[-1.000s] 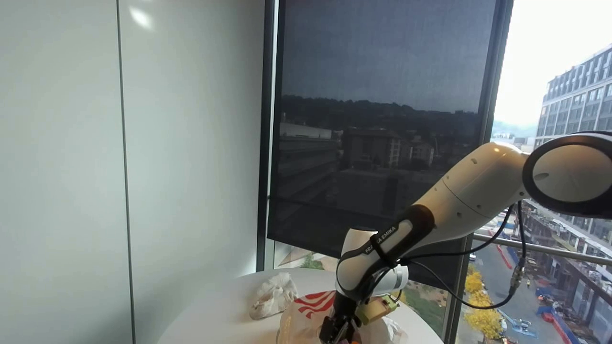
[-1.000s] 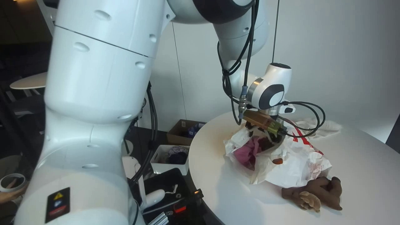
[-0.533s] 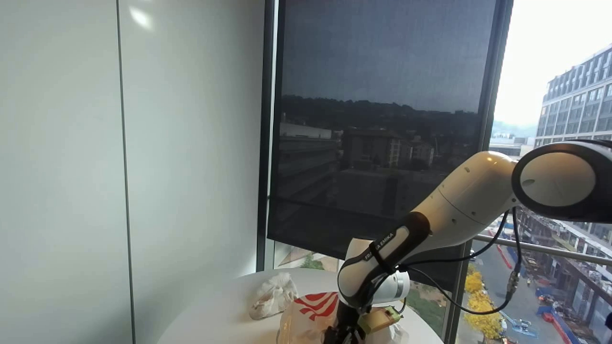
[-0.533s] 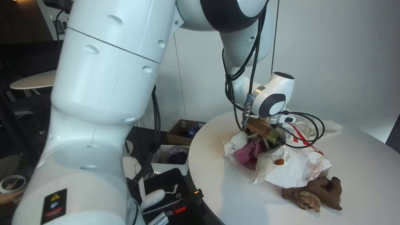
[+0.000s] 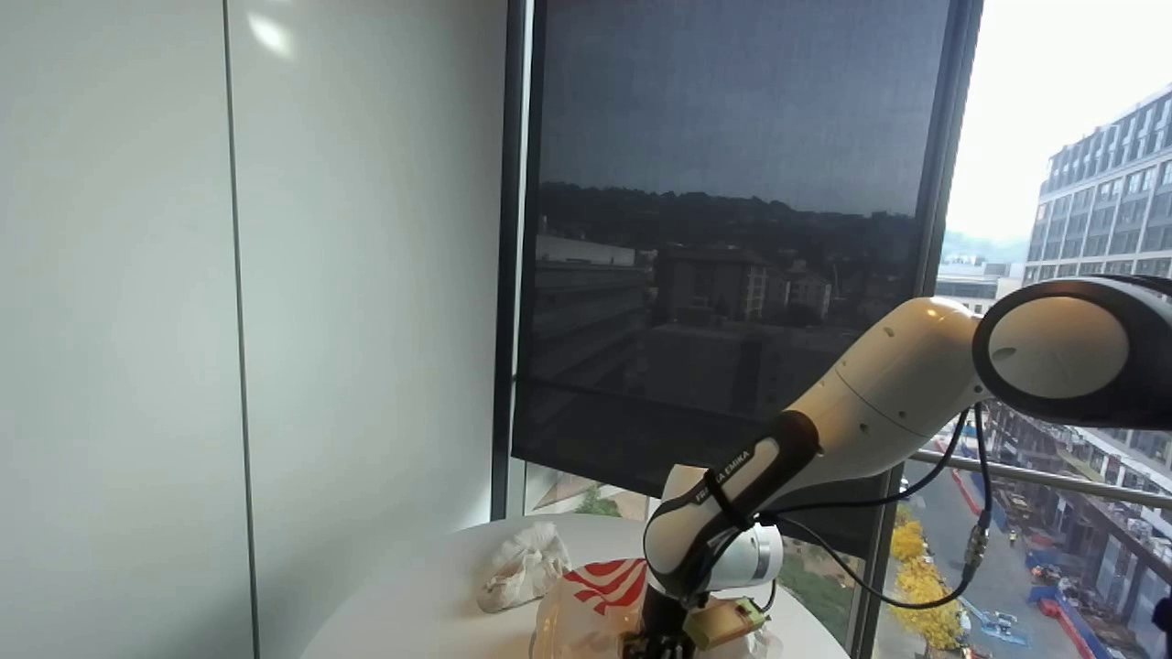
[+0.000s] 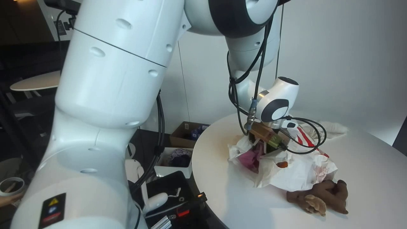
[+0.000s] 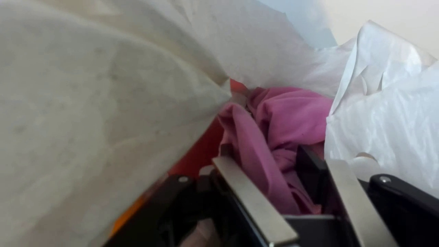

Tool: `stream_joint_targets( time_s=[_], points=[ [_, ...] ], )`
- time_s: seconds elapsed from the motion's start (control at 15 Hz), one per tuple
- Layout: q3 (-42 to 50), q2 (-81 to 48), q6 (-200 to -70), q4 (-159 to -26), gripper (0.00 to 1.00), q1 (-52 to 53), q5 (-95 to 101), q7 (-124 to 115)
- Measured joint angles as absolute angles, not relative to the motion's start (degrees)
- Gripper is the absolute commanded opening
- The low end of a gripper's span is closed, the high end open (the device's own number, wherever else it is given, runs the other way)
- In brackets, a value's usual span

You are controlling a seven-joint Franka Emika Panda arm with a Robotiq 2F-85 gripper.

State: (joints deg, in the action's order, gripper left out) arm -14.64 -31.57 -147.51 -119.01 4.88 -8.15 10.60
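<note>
I see pink cloth (image 7: 296, 115) in the bag (image 7: 96, 113), in the middle of the wrist view. Some sits between the gripper (image 7: 265, 157) jaws, which are apart; I can't tell if they squeeze.

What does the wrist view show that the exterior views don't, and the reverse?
Wrist only: fingers on either side of the pink cloth; whether they pinch it I can't tell.
Exterior only: the arm and a crumpled white item in both, plus a brown plush toy in an exterior view.
Shared: the white bag and part of the gripper throughout; the pink cloth also in an exterior view.
</note>
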Motion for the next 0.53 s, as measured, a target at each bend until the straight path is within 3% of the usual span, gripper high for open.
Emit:
stream_joint_targets(
  time_s=[0.2,0.53],
  points=[
    [-14.65,-31.56,-147.41,-119.01,0.01,4.75,-8.31,10.59],
    [-14.67,-29.86,-143.21,-118.89,0.02,4.45,-8.84,10.22]
  ],
)
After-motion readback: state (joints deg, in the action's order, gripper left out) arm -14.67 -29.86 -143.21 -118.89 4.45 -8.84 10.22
